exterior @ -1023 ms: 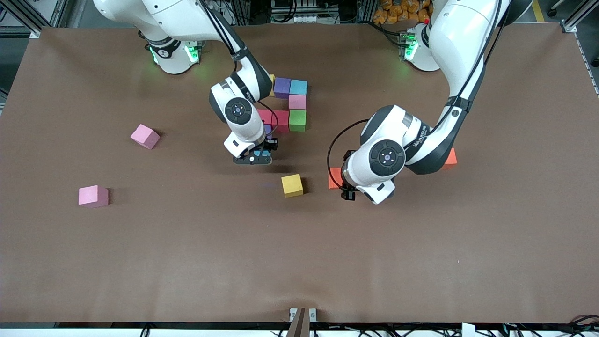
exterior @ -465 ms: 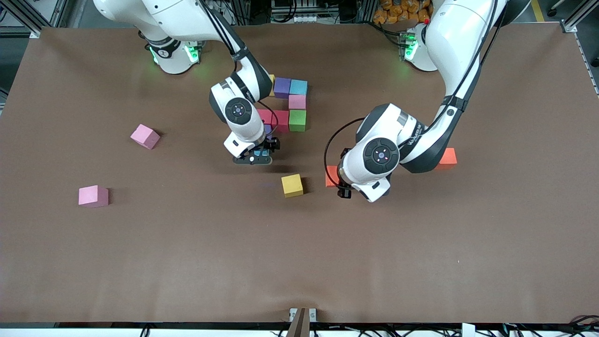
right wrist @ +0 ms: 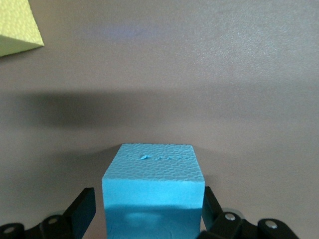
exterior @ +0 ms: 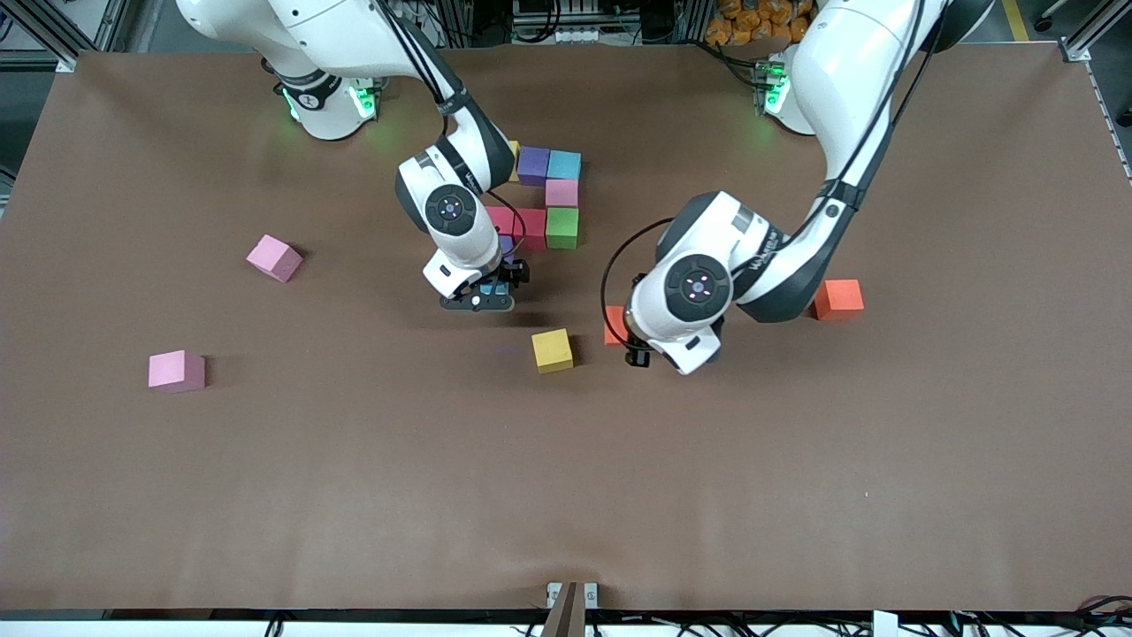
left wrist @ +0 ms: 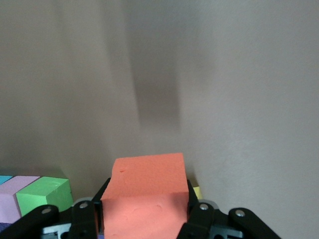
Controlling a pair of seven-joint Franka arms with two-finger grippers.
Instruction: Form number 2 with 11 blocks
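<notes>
Now our right hand [right wrist: 144, 219] stands spread around the light blue block [right wrist: 153, 181] under it, while our left hand [left wrist: 144, 219] pinches an orange block [left wrist: 145, 199] above the tabletop [exterior: 566, 478]; lifting off crooked could nudge the blue block askew.

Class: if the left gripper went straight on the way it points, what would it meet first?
Probably bare table: the orange block shut in the left gripper would land first, clear of the yellow block. Its height is unclear.
</notes>
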